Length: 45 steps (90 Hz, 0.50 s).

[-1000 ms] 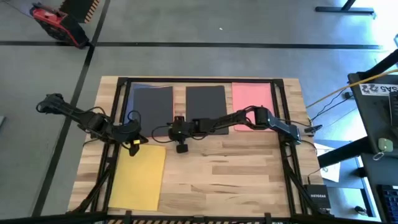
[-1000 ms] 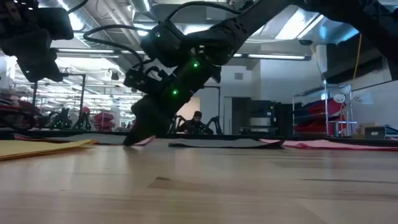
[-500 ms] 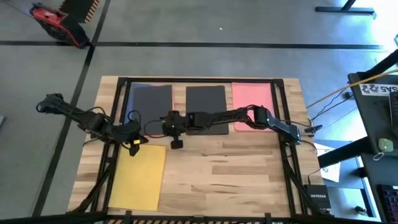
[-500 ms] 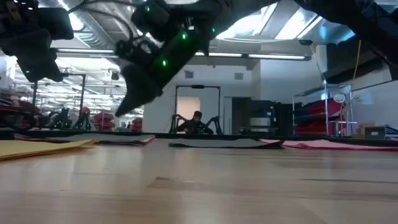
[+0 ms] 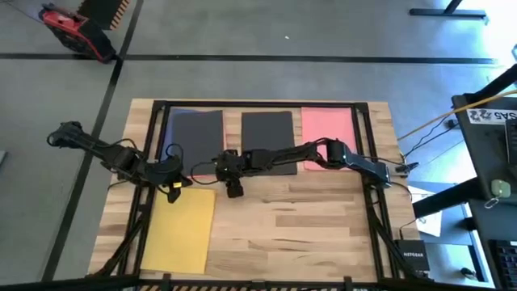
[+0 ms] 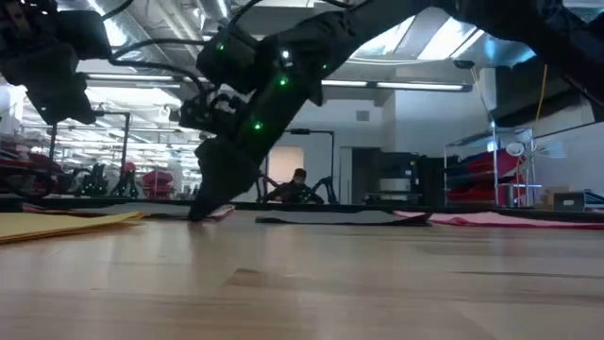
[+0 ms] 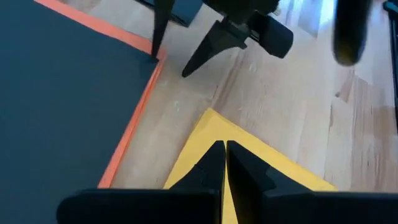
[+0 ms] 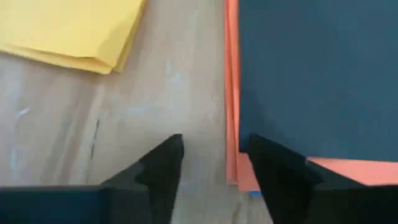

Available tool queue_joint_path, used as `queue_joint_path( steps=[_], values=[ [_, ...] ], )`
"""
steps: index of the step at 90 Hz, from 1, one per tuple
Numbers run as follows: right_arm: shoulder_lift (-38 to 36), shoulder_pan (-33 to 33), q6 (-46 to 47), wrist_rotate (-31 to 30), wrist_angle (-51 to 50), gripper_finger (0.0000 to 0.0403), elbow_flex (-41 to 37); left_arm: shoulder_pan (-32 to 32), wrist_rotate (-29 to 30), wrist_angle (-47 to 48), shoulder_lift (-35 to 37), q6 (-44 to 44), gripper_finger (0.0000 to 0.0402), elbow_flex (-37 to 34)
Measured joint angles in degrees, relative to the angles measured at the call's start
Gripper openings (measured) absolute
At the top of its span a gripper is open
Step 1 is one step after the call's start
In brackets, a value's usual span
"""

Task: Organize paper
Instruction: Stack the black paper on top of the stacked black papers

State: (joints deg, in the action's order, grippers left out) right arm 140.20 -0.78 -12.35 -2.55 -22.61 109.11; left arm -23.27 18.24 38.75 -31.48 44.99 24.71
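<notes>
the right gripper (image 5: 233, 187) is reached way across the table (image 5: 307, 226), down at the near right corner of the left paper stack (image 5: 195, 137) — fingers spread a bit, one on the bare wood and one at the stack's edge, nothing held. that stack has a black sheet on top with an orange sheet (image 8: 231, 93) peeking out along the side (and a sliver of blue under the corner in the right wrist view). in the low view the fingertips (image 6: 200, 213) sit right at table level by the stack's edge.

the left gripper (image 5: 173, 191) hangs over the far corner of the yellow paper (image 5: 182, 230), fingers pressed together with nothing between them — the yellow pile lies near the left front of the table.

a second black sheet (image 5: 267, 139) lies in the middle along the far side, and the pink paper (image 5: 326, 129) is to its right, partly under the right arm.
</notes>
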Motion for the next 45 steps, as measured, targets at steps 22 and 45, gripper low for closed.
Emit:
queue_joint_path(
  steps=[22,45],
  values=[
    [0.2,0.0,0.1,-0.9,0.7,0.0218,0.1,0.0,0.0,0.0,0.0,0.2,0.0000,0.0],
    [1.0,-0.1,0.1,-1.4,3.4,0.0214,0.1,0.0,0.0,0.1,0.0,0.0,0.0000,0.0]
  ],
)
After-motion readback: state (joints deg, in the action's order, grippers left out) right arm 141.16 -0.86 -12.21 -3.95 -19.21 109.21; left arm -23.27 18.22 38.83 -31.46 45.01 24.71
